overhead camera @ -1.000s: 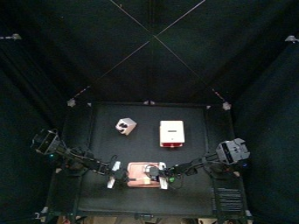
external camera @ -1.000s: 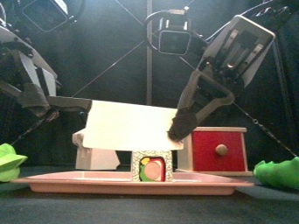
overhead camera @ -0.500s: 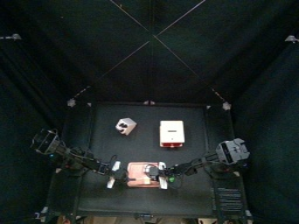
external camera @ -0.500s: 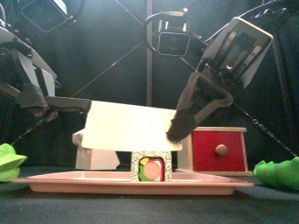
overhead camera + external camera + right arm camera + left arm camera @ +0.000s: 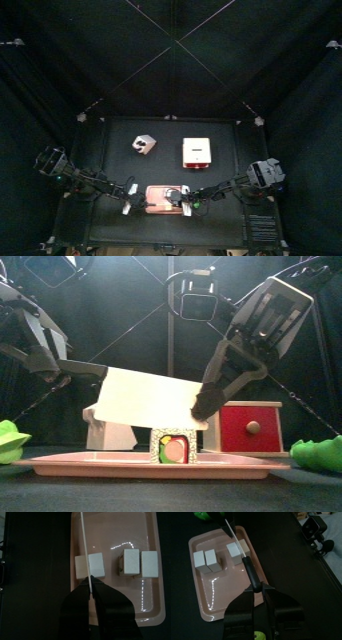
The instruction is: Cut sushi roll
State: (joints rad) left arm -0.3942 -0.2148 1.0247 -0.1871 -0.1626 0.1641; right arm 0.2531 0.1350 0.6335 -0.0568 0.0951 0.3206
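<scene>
While the left gripper (image 5: 256,592) pinches the knife handle (image 5: 250,569), the blade (image 5: 150,399) sits over the sushi roll piece (image 5: 174,444) on the pink tray (image 5: 80,463). Right gripper (image 5: 89,585) is pressed together on the blade's tip end; two more pieces (image 5: 139,563) lie on the tray, apart from it

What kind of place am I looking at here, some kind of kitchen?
Not a kitchen; more likely a robot test booth. Black curtains pen in a small black table, and two black arms work over a pink tray of sushi pieces, with a red box beside it.
</scene>
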